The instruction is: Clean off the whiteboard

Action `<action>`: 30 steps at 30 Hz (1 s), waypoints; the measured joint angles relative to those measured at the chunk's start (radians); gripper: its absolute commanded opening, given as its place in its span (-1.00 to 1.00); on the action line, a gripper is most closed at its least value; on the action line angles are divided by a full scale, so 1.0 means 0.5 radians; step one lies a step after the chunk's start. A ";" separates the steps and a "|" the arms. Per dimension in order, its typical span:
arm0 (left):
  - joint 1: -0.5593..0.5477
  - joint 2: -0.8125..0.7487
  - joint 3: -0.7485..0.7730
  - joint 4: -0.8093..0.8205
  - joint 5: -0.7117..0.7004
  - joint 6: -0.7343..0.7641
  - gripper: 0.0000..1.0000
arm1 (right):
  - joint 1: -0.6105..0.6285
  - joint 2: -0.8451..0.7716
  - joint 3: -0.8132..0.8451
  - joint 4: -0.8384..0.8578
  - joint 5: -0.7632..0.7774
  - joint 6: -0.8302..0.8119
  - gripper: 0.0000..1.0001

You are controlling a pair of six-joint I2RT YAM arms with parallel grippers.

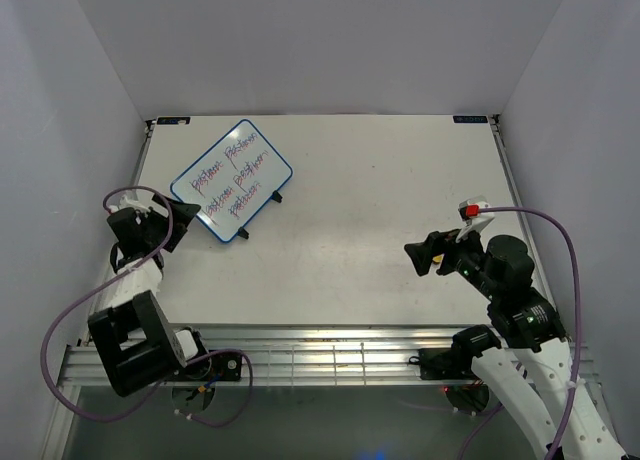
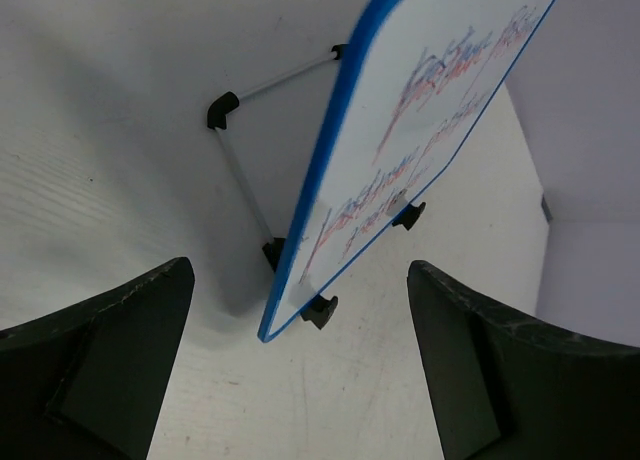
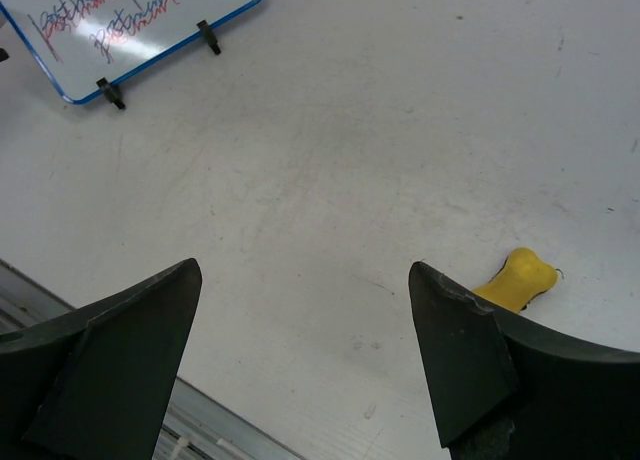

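The whiteboard [image 1: 232,180], blue-framed with red and blue scribbles, stands tilted on small black feet at the table's back left. My left gripper [image 1: 186,222] is open just beside its near left corner, not touching it. In the left wrist view the whiteboard [image 2: 420,110] shows almost edge-on, its lower corner ahead of and between the wide fingers of the left gripper [image 2: 300,270]. My right gripper [image 1: 424,252] is open over bare table at the right, holding nothing. The right wrist view has the whiteboard [image 3: 140,25] far off at top left, beyond the right gripper [image 3: 305,268].
A small yellow eraser [image 3: 520,278] lies on the table just past my right gripper's right finger. A thin metal stand [image 2: 250,130] with black ends props the board from behind. The table's metal front rail [image 1: 320,355] runs along the near edge. Side walls close in the table.
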 measured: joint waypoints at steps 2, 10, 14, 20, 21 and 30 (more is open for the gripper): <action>0.057 0.174 -0.089 0.269 0.123 -0.102 0.96 | 0.000 0.005 -0.008 0.013 -0.076 -0.016 0.80; 0.095 0.683 -0.175 1.258 0.461 -0.265 0.96 | 0.000 0.006 -0.011 0.084 -0.285 -0.065 0.80; 0.096 0.829 -0.140 1.557 0.647 -0.237 0.96 | 0.000 0.007 -0.010 0.087 -0.356 -0.072 0.80; 0.098 1.038 0.022 1.759 0.854 -0.175 0.81 | 0.000 0.014 -0.010 0.092 -0.426 -0.082 0.80; 0.101 1.083 0.056 1.792 0.895 -0.175 0.79 | 0.000 0.019 -0.010 0.098 -0.453 -0.082 0.80; 0.130 1.297 0.137 2.027 1.079 -0.237 0.33 | 0.000 0.072 0.012 0.150 -0.591 -0.079 0.80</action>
